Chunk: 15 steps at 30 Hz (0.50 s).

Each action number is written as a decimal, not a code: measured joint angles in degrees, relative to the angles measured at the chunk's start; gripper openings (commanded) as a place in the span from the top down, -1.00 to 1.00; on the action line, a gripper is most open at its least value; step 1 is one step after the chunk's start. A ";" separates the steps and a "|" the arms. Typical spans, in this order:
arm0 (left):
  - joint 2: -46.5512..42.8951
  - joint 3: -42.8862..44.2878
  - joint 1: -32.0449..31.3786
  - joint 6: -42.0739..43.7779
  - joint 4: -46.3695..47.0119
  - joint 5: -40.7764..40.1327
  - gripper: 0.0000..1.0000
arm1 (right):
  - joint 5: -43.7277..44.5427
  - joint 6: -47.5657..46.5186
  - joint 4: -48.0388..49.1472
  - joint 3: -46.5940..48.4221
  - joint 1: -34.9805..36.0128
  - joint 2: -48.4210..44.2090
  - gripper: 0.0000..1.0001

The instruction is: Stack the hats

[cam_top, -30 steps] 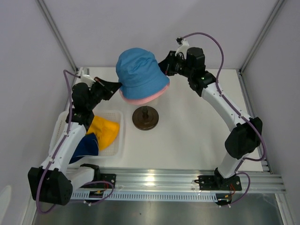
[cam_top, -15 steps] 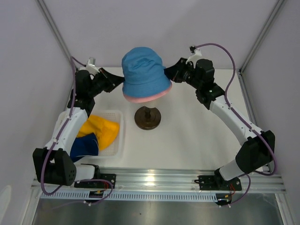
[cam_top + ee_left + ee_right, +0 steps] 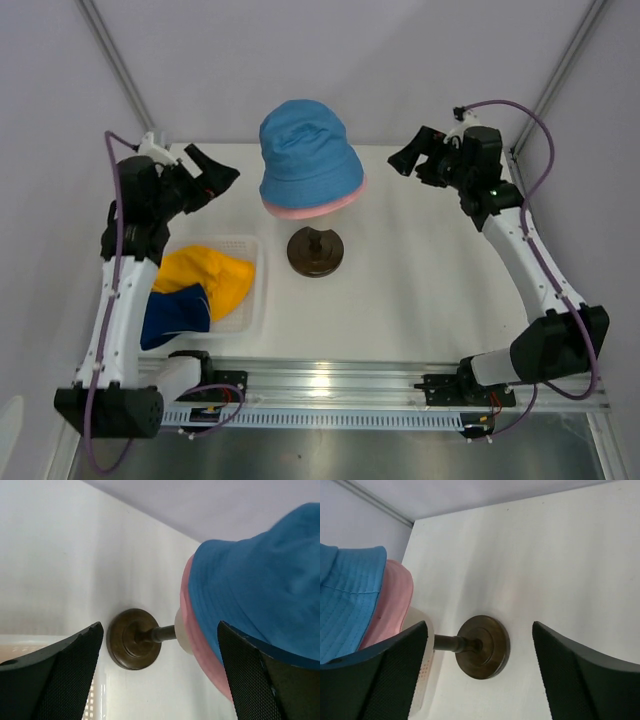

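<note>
The light blue hat [image 3: 305, 152] sits over the pink hat [image 3: 318, 211], whose brim shows below it, both on the head form above the brown round base [image 3: 316, 251]. My left gripper [image 3: 213, 168] is open and empty, well left of the stack. On the other side, my right gripper [image 3: 406, 155] is open and empty. The left wrist view shows the blue hat [image 3: 260, 580] over the pink hat [image 3: 202, 647] beyond the open gripper [image 3: 160, 630]. From the right wrist, blue hat [image 3: 345, 605], pink hat [image 3: 390, 602] and base [image 3: 482, 646] lie past the open gripper [image 3: 479, 627]. A yellow hat [image 3: 205, 278] and a navy hat [image 3: 175, 312] lie in the tray.
The clear plastic tray [image 3: 247, 318] stands at the left front of the white table, beside the left arm. Grey walls close in the back and both sides. A metal rail runs along the near edge.
Both grippers have opened, let go of the blue hat's brim and drawn back outward, left arm to the left, right arm to the right. The blue hat stays on the pink one.
</note>
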 measured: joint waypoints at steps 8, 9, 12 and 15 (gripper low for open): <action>-28.44 -11.47 0.07 -1.75 -10.34 -21.68 -0.99 | -0.42 0.83 2.56 -12.50 -4.61 -18.32 -0.96; -31.15 -13.90 0.04 -2.67 -11.96 -23.74 -0.99 | -1.18 1.75 4.09 -15.89 -4.57 -20.70 -0.96; -37.24 -22.16 0.11 -6.80 -17.31 -30.62 -0.99 | -2.95 5.55 9.42 -27.50 -3.76 -26.60 -0.97; -36.87 -25.94 0.11 -9.33 -21.07 -34.75 -0.99 | -3.61 6.91 9.94 -33.38 -2.78 -27.30 -0.99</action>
